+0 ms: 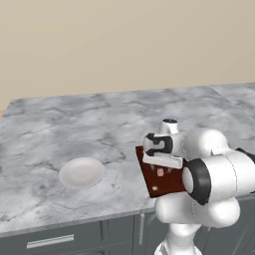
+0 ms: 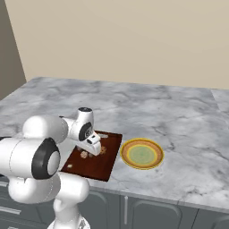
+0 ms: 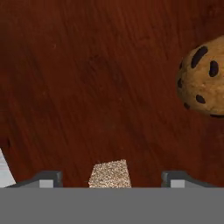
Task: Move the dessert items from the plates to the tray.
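Note:
The dark reddish-brown tray (image 3: pixel 87 78) lies close below my hand. The round chocolate-chip cookie (image 3: pixel 203 76) rests on it to the right. The pale blocky morsel (image 3: pixel 110 173) sits on the wood between my fingertips (image 3: pixel 48 177), with a gap on each side, so the gripper (image 3: pixel 111 177) is open. From the right base view the gripper (image 2: pixel 91 149) hovers low over the tray (image 2: pixel 109 167), with the cookie (image 2: pixel 103 150) and the blocky morsel (image 2: pixel 83 154) on it. The yellow-rimmed plate (image 2: pixel 142 153) stands bare beside the tray. The white plate (image 1: pixel 81 172) lies bare to the left of the tray (image 1: pixel 164 185).
The grey marble counter (image 1: pixel 99 124) stretches wide behind the plates, up to a beige wall. Its front edge runs just below the tray, above grey cabinet drawers (image 1: pixel 50 241). My own arm (image 1: pixel 214 169) covers much of the tray in the left base view.

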